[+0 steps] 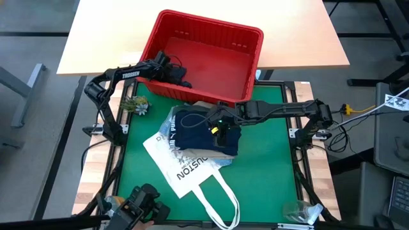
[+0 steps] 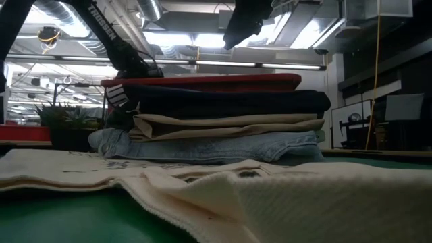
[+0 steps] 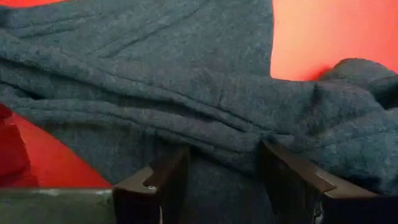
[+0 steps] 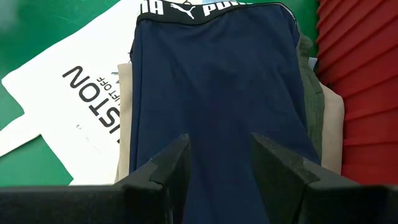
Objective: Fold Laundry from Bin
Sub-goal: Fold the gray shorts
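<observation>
The desk (image 1: 268, 163) under me is covered in green, and the red bin (image 1: 211, 48) sits at its far edge, the biggest thing on it. Next in size is the white tote bag (image 1: 185, 172), lying flat on the green with its handles toward the near edge. On top of the tote's far end rests my folded stack of laundry (image 2: 216, 128): light blue jeans (image 2: 202, 147) at the bottom, beige cloth (image 2: 229, 125) above them, and the dark navy shorts (image 4: 217, 93) on top, their white-lettered waistband turned toward the tote. A strip of olive cloth (image 4: 311, 106) shows along the stack's edge on the side nearest the bin.

Inside the bin, at its left end, lies a dark grey garment (image 3: 155, 81), bunched in folds against the red floor.

My left fingers (image 3: 227, 180) are down in the bin, spread apart, with a fold of that grey garment lying between them; I cannot tell that they pinch it. My right fingers (image 4: 221, 165) hover over the navy shorts, apart, gripping nothing.

A small green plant (image 1: 135, 104) stands on the desk's left side, just beside the bin.
</observation>
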You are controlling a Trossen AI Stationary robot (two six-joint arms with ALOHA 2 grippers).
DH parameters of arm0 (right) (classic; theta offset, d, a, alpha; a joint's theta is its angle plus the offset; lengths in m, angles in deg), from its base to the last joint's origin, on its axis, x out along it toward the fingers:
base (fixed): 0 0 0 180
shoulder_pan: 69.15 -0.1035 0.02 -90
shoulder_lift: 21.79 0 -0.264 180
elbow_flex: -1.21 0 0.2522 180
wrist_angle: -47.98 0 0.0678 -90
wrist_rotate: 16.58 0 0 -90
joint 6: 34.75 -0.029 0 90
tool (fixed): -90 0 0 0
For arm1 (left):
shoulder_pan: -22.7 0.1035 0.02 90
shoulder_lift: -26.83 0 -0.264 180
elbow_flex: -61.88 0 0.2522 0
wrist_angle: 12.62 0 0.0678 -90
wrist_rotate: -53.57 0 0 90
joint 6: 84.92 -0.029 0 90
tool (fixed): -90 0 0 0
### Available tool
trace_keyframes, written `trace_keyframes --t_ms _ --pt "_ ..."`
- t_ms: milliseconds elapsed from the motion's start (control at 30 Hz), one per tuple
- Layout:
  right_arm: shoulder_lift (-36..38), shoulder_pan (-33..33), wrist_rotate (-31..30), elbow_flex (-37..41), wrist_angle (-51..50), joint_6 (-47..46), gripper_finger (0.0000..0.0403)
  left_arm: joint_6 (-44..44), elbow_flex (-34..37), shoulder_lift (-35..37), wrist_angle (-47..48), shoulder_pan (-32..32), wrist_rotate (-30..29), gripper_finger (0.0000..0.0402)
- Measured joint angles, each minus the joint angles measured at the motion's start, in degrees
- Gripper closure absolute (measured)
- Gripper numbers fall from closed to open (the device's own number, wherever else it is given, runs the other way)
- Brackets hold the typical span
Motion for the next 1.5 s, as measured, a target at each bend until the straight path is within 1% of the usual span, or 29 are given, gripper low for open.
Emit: trace_keyframes --t_ms 233,400,500,933,1333,1500 --pt "0.0 0.0 0.0 0.0 0.0 0.0 0.0237 0.0 0.0 0.0 0.0 0.0 0.2 0.0215" --pt "0.0 0.0 0.0 0.0 0.0 0.0 0.0237 0.6 -0.2 -1.4 0.7 0.4 0.6 0.0215" --pt "0.0 0.0 0.0 0.0 0.0 0.0 0.0237 -0.6 -0.1 -3.4 -0.5 0.7 2.9 0.0215" --pt "0.0 0.0 0.0 0.0 0.1 0.0 0.0237 0.2 0.1 -3.6 -4.8 1.1 3.3 0.0219" --pt "0.0 0.0 0.0 0.0 0.1 0.0 0.0237 0.3 0.1 -3.7 -5.6 1.3 3.2 0.0289" --pt "0.0 0.0 0.0 0.0 0.1 0.0 0.0237 0.3 0.1 -3.7 -5.6 1.3 4.4 0.0319"
